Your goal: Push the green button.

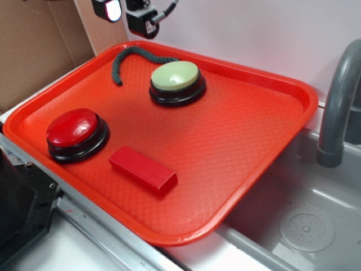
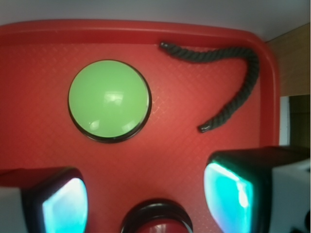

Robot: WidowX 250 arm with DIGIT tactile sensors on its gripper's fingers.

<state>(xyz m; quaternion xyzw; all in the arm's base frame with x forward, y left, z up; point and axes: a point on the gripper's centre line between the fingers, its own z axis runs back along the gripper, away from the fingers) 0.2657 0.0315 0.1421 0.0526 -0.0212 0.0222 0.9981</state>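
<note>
The green button (image 1: pixel 175 82), a pale green dome on a black base, sits at the back middle of the red tray (image 1: pixel 242 130). In the wrist view it (image 2: pixel 109 100) lies up and left of centre. My gripper (image 1: pixel 127 14) hangs high above the tray's back left edge, open and empty, only its fingertips showing at the top of the exterior view. In the wrist view the gripper (image 2: pixel 146 199) has its two glowing pads (image 2: pixel 228 196) spread wide apart, with nothing between them but the tray far below.
A red-domed button (image 1: pixel 76 132) stands front left on the tray and shows at the wrist view's bottom edge (image 2: pixel 156 221). A dark rope (image 1: pixel 132 56) lies back left, a red block (image 1: pixel 142 169) in front. A grey faucet (image 1: pixel 338 101) and sink (image 1: pixel 304 226) are right; cardboard (image 1: pixel 34 45) left.
</note>
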